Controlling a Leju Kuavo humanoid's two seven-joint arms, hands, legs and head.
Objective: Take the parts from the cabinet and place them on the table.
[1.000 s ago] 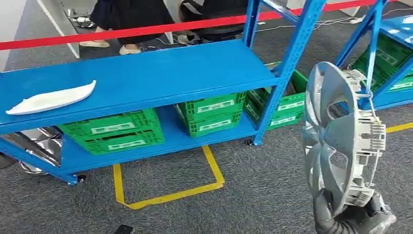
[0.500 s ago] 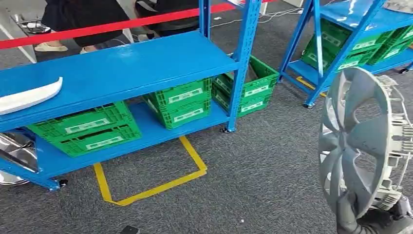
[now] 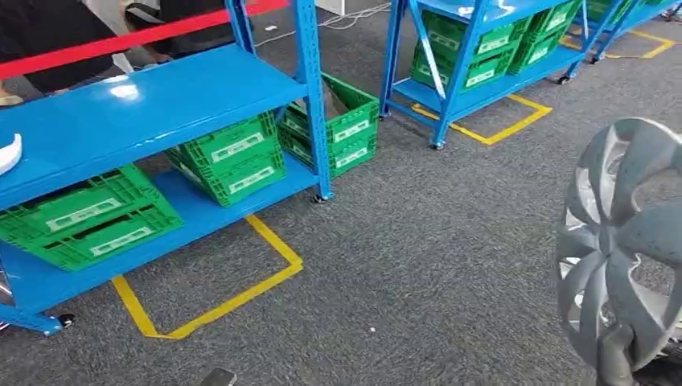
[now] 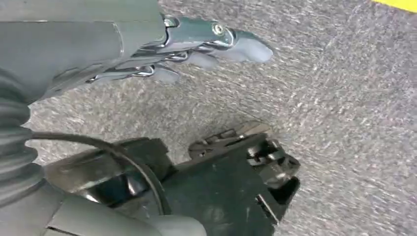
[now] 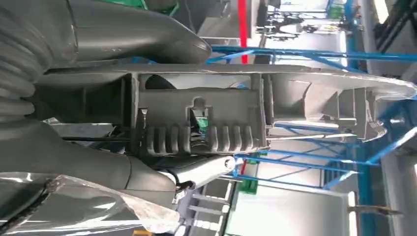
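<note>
While right hand (image 5: 98, 123) grips grey wheel cover (image 3: 623, 249) upright by its rim, fingers clamped on plastic, cover stands above carpet, well apart from blue shelf rack (image 3: 145, 104). Left hand (image 4: 147, 44) hangs over carpet, fingers extended, holding nothing. Green crates (image 3: 229, 157) sit on rack's lower shelf.

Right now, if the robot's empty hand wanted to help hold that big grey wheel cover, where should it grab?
Probably the outer rim of the wheel cover, on its left edge, coming from the robot's left. It stands upright, the right hand grips its bottom edge, and the spoke openings beside the rim give fingers somewhere to hook. The left hand hangs over the carpet holding nothing.
</note>
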